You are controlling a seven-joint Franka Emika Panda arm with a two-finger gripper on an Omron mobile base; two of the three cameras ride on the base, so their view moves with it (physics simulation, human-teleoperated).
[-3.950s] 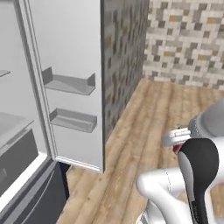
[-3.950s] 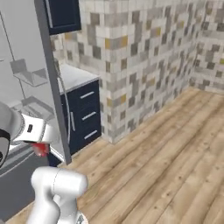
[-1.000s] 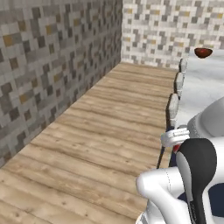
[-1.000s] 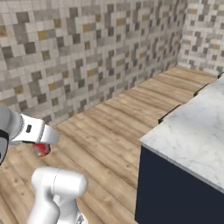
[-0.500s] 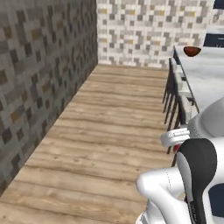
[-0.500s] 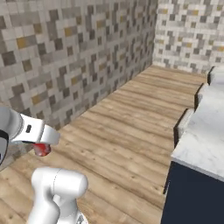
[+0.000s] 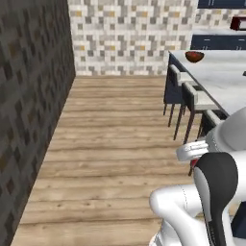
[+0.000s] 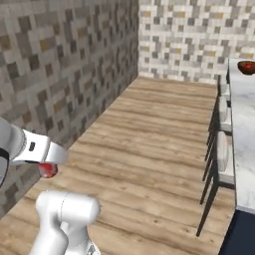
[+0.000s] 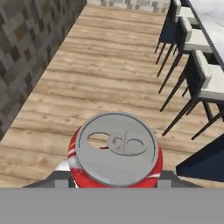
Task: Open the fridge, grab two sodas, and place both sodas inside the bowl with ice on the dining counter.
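Wooden plank floor [image 7: 110, 144] bounded by mottled stone-tile walls [image 8: 74, 60]; white marble tabletop [image 8: 244, 134] along the right, with grey-seated stools [image 9: 203, 83] tucked beside it; reddish-brown bowl [image 7: 194, 56] resting on the tabletop's far end, well apart from the arm; red soda [image 9: 115, 151] with silver top clamped upright between the fingers [image 9: 114, 177], half closed around its sides; carried above the floor, left of the stools.

Claw [image 9: 114, 175] — clamped, arm tucked low
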